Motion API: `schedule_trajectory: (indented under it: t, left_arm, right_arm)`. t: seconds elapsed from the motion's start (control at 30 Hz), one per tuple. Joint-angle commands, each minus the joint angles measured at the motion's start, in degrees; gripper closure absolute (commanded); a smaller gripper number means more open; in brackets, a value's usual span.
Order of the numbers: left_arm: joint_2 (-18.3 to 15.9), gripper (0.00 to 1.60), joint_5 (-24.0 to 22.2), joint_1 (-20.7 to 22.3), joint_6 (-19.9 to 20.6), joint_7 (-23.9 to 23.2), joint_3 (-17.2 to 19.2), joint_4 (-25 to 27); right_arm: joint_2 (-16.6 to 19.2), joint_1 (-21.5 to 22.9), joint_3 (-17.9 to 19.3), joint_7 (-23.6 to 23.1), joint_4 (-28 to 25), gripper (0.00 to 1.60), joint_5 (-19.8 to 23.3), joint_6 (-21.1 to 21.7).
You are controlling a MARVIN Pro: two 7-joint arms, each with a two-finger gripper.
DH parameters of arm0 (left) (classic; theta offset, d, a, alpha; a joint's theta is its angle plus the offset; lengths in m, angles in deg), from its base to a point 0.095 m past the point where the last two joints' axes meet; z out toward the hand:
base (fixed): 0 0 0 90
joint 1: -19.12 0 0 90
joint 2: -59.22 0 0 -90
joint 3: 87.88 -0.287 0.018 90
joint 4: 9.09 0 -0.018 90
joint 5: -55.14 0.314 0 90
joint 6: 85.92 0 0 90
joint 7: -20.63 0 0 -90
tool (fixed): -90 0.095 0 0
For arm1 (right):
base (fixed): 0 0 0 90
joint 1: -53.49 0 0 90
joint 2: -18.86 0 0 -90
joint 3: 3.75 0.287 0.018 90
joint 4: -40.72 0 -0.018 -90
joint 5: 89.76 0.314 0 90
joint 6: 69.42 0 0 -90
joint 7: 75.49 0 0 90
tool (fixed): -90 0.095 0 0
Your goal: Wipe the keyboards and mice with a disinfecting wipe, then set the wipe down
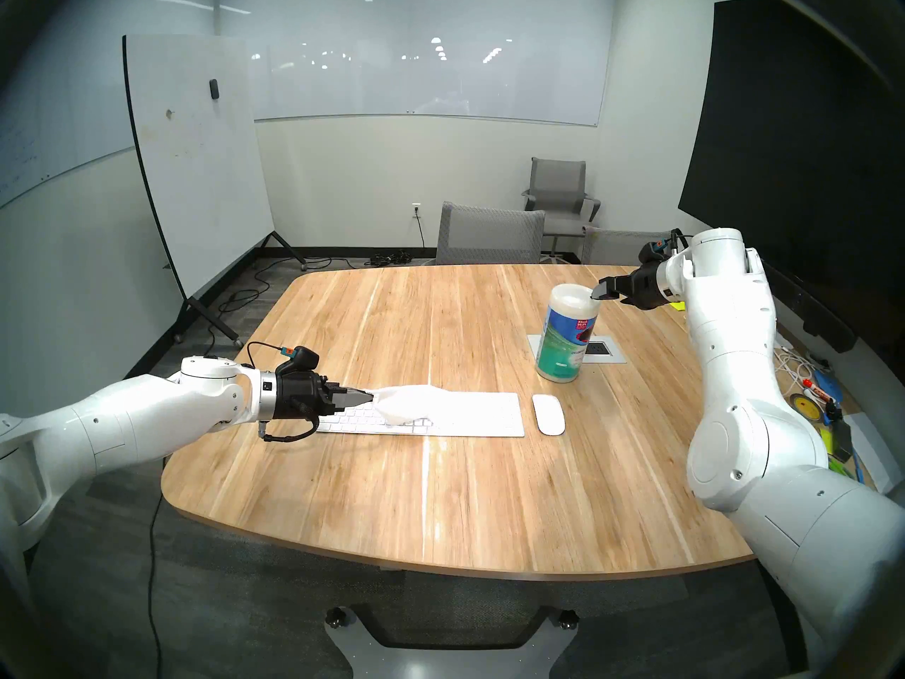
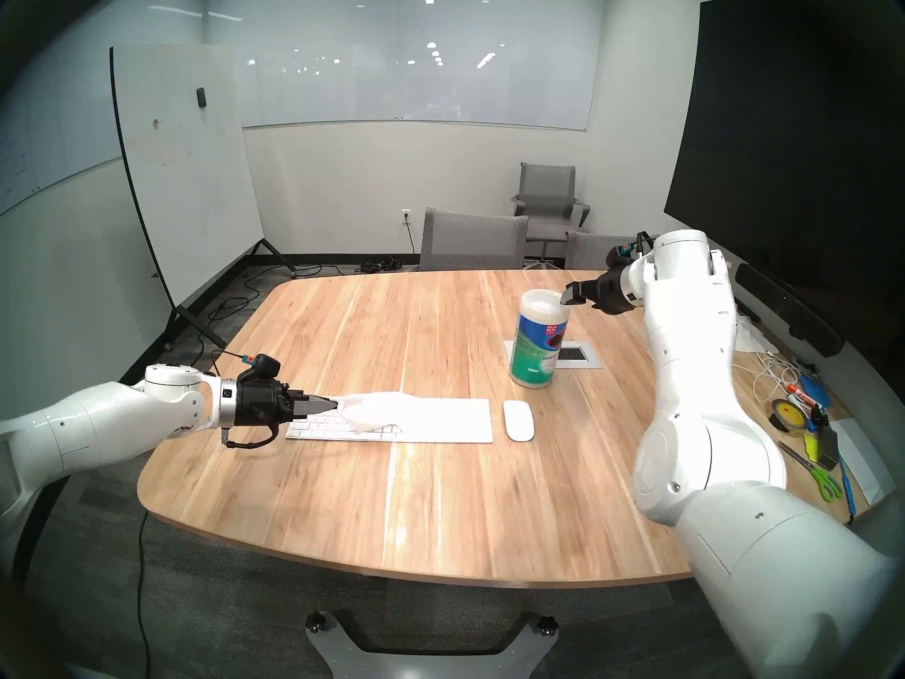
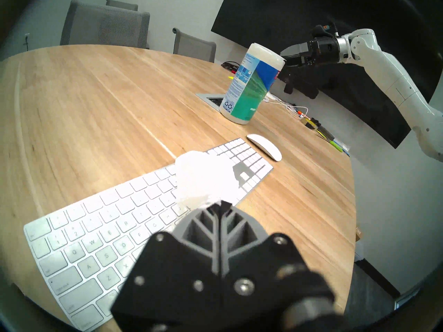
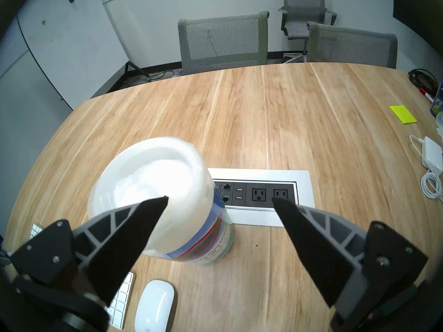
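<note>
The left gripper [image 1: 369, 397] is pressed together on one end of the disinfecting wipe [image 1: 411, 402], pinching it at the fingertips. From that pinch the wipe spreads rightward in a rumpled mass over the middle of the keyboard [image 1: 470, 416], covering keys there and resting on them. In the left wrist view the wipe [image 3: 203, 178] lies across the keyboard [image 3: 100, 228] just ahead of the closed fingers [image 3: 211, 231], with the lettered keys bare on the near left and the number pad bare beyond it.

The keyboard lies flat on the wooden bench [image 1: 440, 506], its long side running left to right, toward the near left part of the top. The mouse [image 1: 548, 414] sits just beside the keyboard's right end, apart from it by a narrow strip of wood, and nothing touches it.

Farther back and to the right stands a canister [image 1: 568, 335] with a white top and a green-blue label, upright, next to a power outlet panel [image 1: 605, 349] set into the bench. The right gripper [image 4: 219, 199] hangs above the canister's right edge with its fingers spread wide and nothing between them; the left finger [image 4: 134, 240] overlaps the canister [image 4: 155, 195] top in the right wrist view, though contact cannot be told.
</note>
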Motion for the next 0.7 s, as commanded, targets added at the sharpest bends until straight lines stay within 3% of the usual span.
schedule_trajectory:
  t: [0.0, 0.67]
  left_arm:
    - [-1.5, 1.60, -1.1, 0.0, 1.1, 0.6, 0.4, 1.3]
    - [-7.1, 1.60, -4.0, -2.4, 2.8, 3.2, -0.1, 4.8]
  right_arm:
    - [0.1, 1.3, 0.1, -0.6, -1.1, 0.00, 0.3, -0.1]
    - [0.1, 1.3, 0.1, -0.6, -1.1, 0.00, 0.4, -0.1]
